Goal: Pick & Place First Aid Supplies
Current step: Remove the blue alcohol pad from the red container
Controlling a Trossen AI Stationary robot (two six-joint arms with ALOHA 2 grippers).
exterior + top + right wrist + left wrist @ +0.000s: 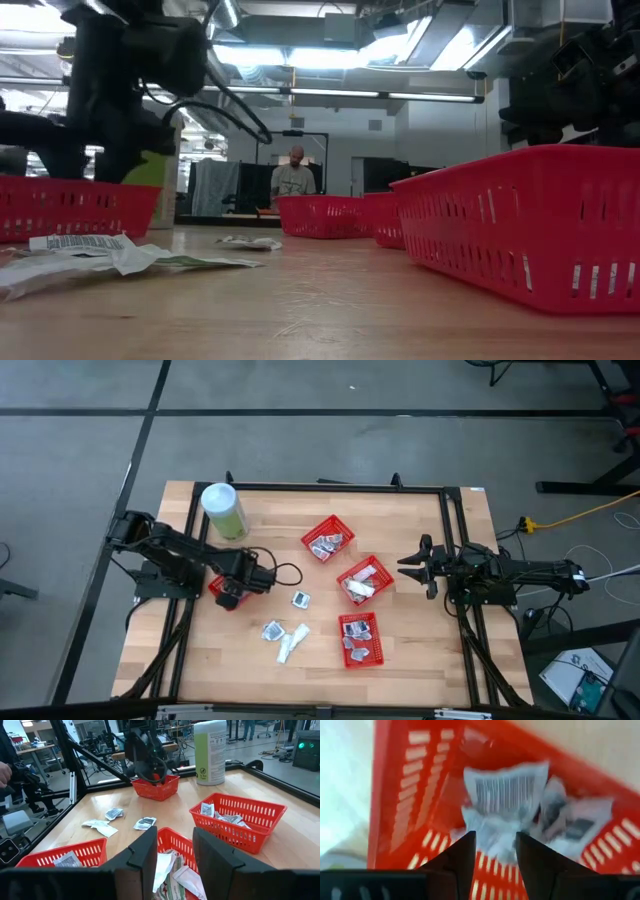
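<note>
The first aid supplies are small white-grey packets. Three lie loose on the table [300,599], [272,630], [292,643]; others fill the red baskets. My left gripper [495,852] is open and points down into the left red basket [216,588], just above its packets [507,792], one of which bears a barcode. My right gripper [175,845] is open and waits at the table's right side [408,568], level, facing the middle basket [172,845].
Three more red baskets [328,538], [363,580], [360,638] stand in the table's middle, each holding packets. A tall pale-green canister with a white lid [224,510] stands near the far left corner. A person [293,175] sits in the room beyond the table.
</note>
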